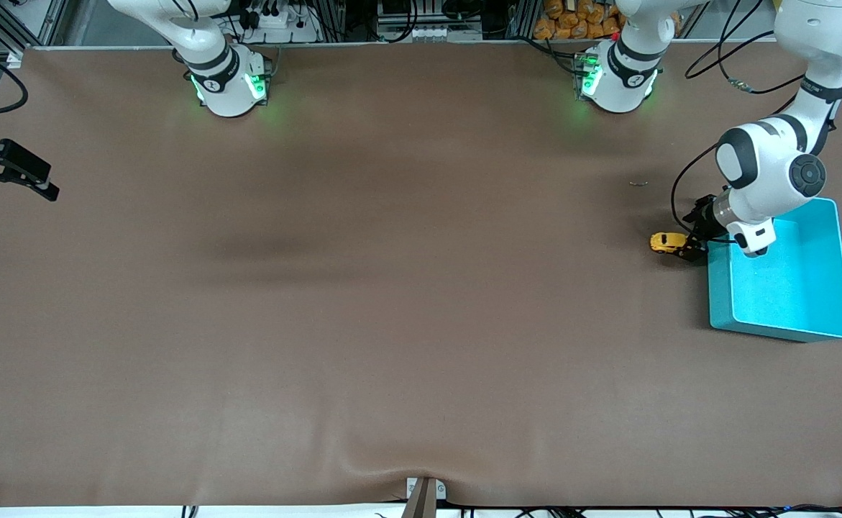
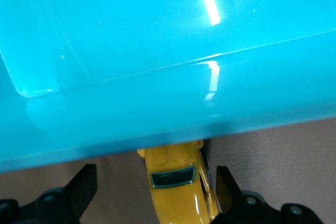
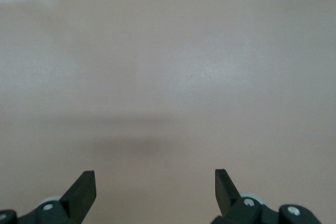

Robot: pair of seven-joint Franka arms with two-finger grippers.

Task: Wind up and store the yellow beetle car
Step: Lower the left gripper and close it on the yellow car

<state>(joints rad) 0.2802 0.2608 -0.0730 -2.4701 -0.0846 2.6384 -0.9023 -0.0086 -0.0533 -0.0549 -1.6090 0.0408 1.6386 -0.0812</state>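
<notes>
Even overhead lighting, moderately bright; table [image 1: 363, 324] shows soft diffuse shadow bands near centre and green glow at both arm bases. Left wrist view: a bright strip-light reflection glares on the teal bin [image 2: 157, 51], whose glossy wall is soft-focus at close range. Right wrist view pale, low contrast, with one faint shadow band.

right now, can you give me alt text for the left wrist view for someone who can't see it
A small glossy yellow beetle car sits on the brown table between the open black fingers of the left gripper, one finger close against its side, its nose at the outer wall of a glossy teal plastic bin that fills the upper picture.
</notes>
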